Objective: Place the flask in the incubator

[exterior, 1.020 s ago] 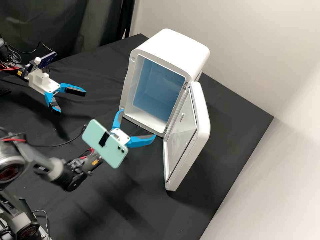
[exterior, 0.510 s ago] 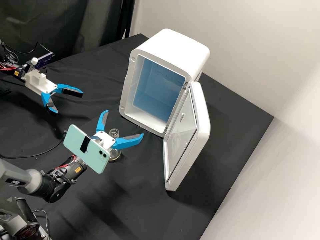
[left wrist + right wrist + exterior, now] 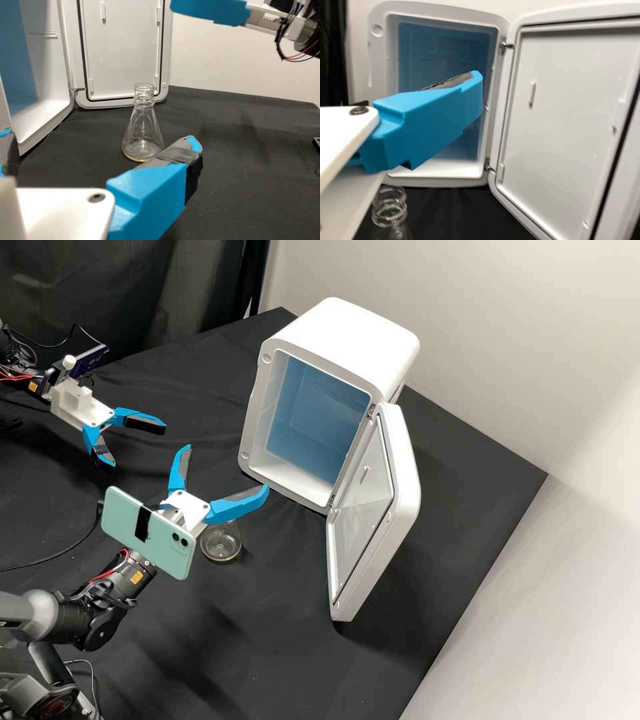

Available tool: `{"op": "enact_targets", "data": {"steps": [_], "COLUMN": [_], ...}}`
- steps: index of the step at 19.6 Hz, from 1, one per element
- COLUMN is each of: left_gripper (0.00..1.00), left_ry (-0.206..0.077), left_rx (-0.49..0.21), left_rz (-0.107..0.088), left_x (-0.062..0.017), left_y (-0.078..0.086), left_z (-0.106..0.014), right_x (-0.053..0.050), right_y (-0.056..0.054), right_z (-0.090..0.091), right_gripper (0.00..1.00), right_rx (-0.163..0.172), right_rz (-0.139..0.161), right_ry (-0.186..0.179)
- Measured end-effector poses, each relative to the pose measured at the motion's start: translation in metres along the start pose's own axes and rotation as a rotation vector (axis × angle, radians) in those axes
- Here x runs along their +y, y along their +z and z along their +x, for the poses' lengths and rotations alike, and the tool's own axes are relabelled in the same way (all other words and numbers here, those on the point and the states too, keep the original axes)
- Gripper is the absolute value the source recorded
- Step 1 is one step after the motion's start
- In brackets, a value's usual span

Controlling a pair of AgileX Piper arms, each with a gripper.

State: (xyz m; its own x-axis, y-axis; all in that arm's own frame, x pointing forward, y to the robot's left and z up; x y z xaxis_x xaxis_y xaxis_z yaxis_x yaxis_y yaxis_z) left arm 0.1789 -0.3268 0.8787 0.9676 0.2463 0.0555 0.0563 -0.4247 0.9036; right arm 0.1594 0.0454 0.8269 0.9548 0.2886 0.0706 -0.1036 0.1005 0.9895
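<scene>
- The flask (image 3: 221, 545), a clear glass conical one with an open neck, stands upright on the black table (image 3: 460, 460). It is outside the incubator (image 3: 347, 340), near the lower front edge of the opening.
- In the left wrist view the flask (image 3: 142, 131) is alone on the cloth with nothing gripping it. There may be a faint yellowish film at its base, though the glass is too small to be sure.
- The right hand (image 3: 223, 472) hovers just above the flask with its two blue fingers spread wide apart. They hold nothing, and the fingertips point toward the incubator.
- In the right wrist view the flask's ribbed neck (image 3: 387, 212) sits below that hand's white mount. One blue finger (image 3: 427, 122) crosses in front of the incubator's blue interior (image 3: 440, 55).
- A mint-green phone (image 3: 150, 533) is fixed to the right arm's wrist, behind the hand.
- The left hand (image 3: 137, 443) hangs over the table well apart from the flask, on the side away from the incubator. Its fingers are parted and empty.
- The incubator is white and stands upright. Its door (image 3: 393, 507) is swung fully open on the right-side hinge, with the inner face showing.
</scene>
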Motion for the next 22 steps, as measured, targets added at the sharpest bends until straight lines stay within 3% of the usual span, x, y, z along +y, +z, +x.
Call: {"op": "enact_targets", "data": {"steps": [3, 6, 15, 22], "left_gripper": [1.00, 1.00, 1.00, 1.00], "left_ry": [0.000, 0.000, -0.006, -0.008], "left_rx": [0.000, 0.000, -0.019, -0.022], "left_rz": [0.000, 0.000, 0.003, 0.003], "left_x": [0.0000, 0.0000, -0.0010, -0.0013], "left_y": [0.000, 0.000, 0.004, 0.005], "left_z": [0.000, 0.000, 0.002, 0.002], "right_x": [-0.003, -0.006, -0.043, -0.053], "right_y": [0.000, 0.008, 0.050, 0.067], "right_z": [-0.001, -0.002, 0.002, 0.001], "right_gripper": [1.00, 1.00, 1.00, 1.00], "right_rx": [0.030, 0.011, -0.182, -0.296], "right_rz": [-0.032, -0.026, 0.108, 0.175], "right_ry": [-0.056, -0.112, -0.333, -0.354]}}
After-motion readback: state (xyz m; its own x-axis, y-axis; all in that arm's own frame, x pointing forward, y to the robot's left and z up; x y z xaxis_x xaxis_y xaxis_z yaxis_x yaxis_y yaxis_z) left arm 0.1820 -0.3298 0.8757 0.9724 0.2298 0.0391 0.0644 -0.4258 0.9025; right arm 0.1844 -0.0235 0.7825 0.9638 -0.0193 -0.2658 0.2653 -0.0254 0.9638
